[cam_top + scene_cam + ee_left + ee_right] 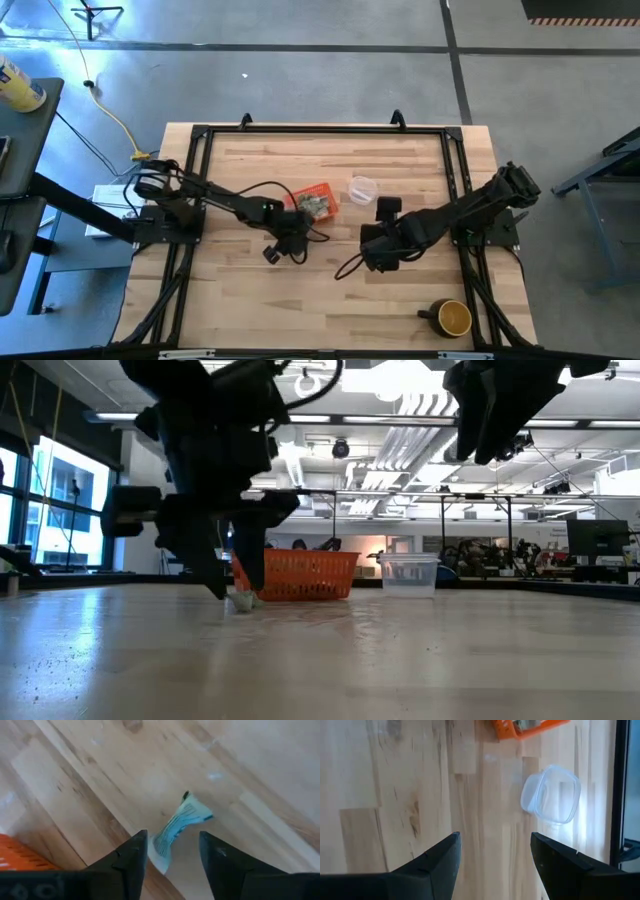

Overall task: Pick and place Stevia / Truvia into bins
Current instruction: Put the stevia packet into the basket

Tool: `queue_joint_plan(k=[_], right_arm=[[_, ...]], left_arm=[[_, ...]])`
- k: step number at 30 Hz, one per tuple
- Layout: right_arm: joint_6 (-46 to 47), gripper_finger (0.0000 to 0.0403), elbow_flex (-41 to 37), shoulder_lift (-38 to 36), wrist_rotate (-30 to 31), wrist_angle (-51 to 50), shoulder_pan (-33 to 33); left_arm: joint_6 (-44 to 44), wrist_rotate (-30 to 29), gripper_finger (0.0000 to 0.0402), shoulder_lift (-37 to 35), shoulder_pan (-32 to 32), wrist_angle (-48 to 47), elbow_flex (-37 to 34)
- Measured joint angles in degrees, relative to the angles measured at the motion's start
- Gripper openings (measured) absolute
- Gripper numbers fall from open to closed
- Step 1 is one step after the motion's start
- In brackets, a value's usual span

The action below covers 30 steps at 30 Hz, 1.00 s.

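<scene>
One pale green and white Stevia sachet (181,822) lies on the wood, crumpled and with one end raised, seen in the left wrist view between the fingers of my open left gripper (173,835). That gripper (272,252) stands low on the table just near of the orange bin (315,200). In the low view its fingertips (232,592) reach the tabletop beside the sachet (241,601). Several sachets (313,204) rest inside the bin. My right gripper (495,836) is open and hovers above bare wood right of the bin (520,727). My left gripper comes from above with a finger on either side of the sachet. The sachet's near end (159,851) sits right beside one finger (135,852). I cannot tell whether they touch.
A clear round plastic cup (362,188) stands right of the bin, also shown in the right wrist view (551,794) and the low view (408,573). A dark mug (452,317) sits near the table's near right corner. A black frame (455,160) runs along the table edges.
</scene>
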Motion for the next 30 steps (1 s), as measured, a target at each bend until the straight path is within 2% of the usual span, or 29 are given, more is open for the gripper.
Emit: queue_joint_plan(k=[4,7,14,21,25,30], right_arm=[[1.4,0.0232,0.0,0.0,0.1,-0.4,0.0],[2.1,0.0232,0.0,0.0,0.3,-0.7,0.0],[3.4,0.0231,0.0,0.0,2.9,-1.8,0.0],[3.5,0.0229,0.0,0.0,4.7,-1.9,-0.2],[3.4,0.0213,0.0,0.0,5.8,-1.4,-0.3],[3.4,0.019,0.0,0.0,7.5,-1.0,-0.9]], left_arm=[[-0.3,0.9,0.0174,2.0,1.0,0.2,1.3],[-0.4,1.9,0.0132,3.7,1.0,0.1,2.5],[-1.9,0.4,0.0022,4.8,0.8,-7.5,5.8],[-9.9,-3.9,0.0038,2.7,0.8,-16.7,12.6],[-14.6,-4.7,0.0022,0.5,0.8,-21.9,19.4],[-15.1,-13.6,0.0024,-0.6,3.1,-24.6,24.0]])
